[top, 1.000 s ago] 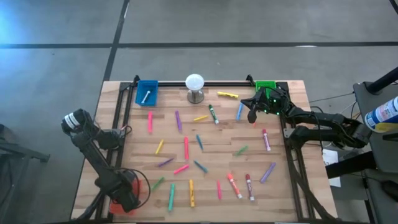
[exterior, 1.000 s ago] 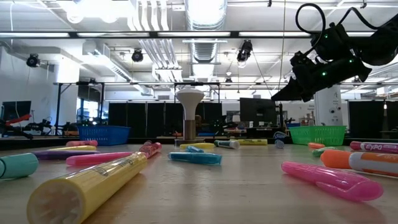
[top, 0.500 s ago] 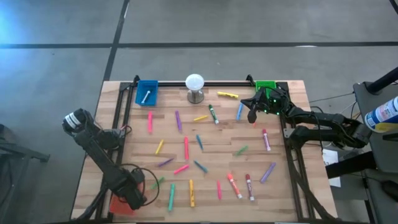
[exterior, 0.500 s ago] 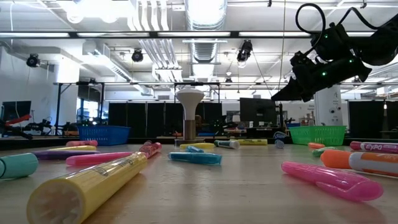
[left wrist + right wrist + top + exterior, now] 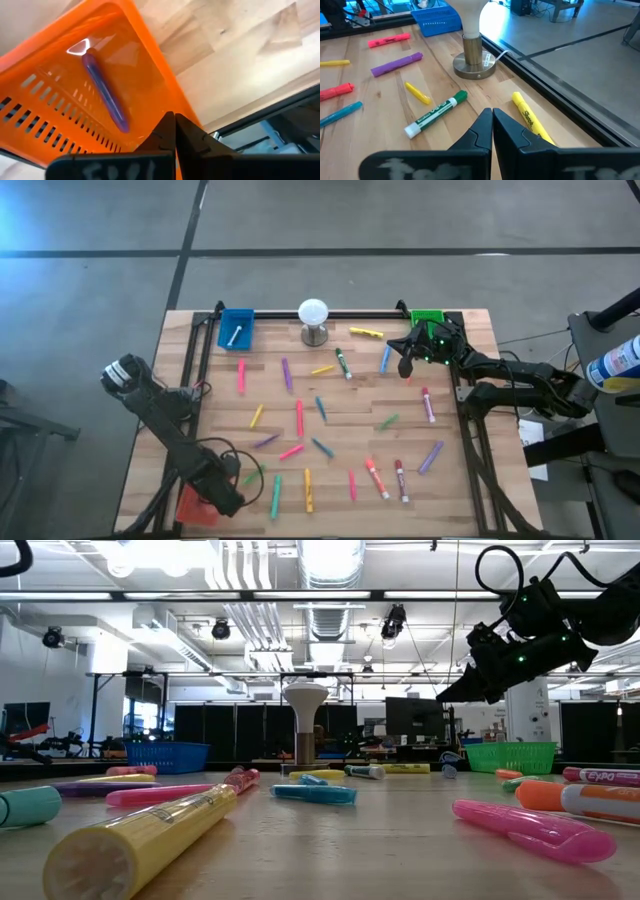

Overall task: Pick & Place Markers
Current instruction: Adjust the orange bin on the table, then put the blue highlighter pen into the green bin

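While hovering low at the lower left of the high view, over the right part of the orange tray, left gripper with jaws pressed together and empty. Seen from the left wrist: orange tray under the closed fingertips, a purple marker lying inside it on the slotted floor, bare counter beyond the tray rim.

Up at the upper right of the high view, near the green tray, right gripper raised above the counter, jaws together, holding nothing. From the right wrist: green-capped white marker, yellow marker, small yellow marker, purple marker and the white ball's metal stand ahead of the closed fingertips.

Remaining markers scattered across the middle and lower part of the counter in the high view; one white marker in the blue tray at upper left. White ball at top centre.
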Tool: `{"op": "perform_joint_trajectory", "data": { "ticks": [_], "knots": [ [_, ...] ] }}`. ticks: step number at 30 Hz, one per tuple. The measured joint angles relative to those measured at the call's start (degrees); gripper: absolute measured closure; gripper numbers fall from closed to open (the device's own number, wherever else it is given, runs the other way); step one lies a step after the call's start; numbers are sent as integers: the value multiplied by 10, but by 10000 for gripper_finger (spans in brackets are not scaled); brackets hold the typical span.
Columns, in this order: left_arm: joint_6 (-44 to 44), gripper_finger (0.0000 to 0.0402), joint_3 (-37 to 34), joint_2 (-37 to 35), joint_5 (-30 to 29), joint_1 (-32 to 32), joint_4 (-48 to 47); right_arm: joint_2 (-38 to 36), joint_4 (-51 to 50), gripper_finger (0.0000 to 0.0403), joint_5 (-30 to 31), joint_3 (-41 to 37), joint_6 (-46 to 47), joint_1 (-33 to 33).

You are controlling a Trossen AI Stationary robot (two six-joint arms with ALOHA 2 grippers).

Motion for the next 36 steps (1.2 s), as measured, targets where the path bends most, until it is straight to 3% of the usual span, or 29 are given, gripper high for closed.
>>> {"op": "perform_joint_trajectory", "data": {
  "ticks": [18,24,31,33,36],
  "knots": [
    [47,401,28,-9,-43,28,10,0,0,394,0,0,4,0],
    [61,401,26,-51,-134,51,2,0,0,394,0,-5,13,0],
    [179,401,-33,-76,-240,120,-4,0,-1,394,4,-19,13,0],
    [235,401,-70,-92,-278,149,45,0,0,394,4,-20,18,0],
    [336,401,-143,-123,-323,202,192,0,-1,394,4,-24,33,0]
  ]
}}
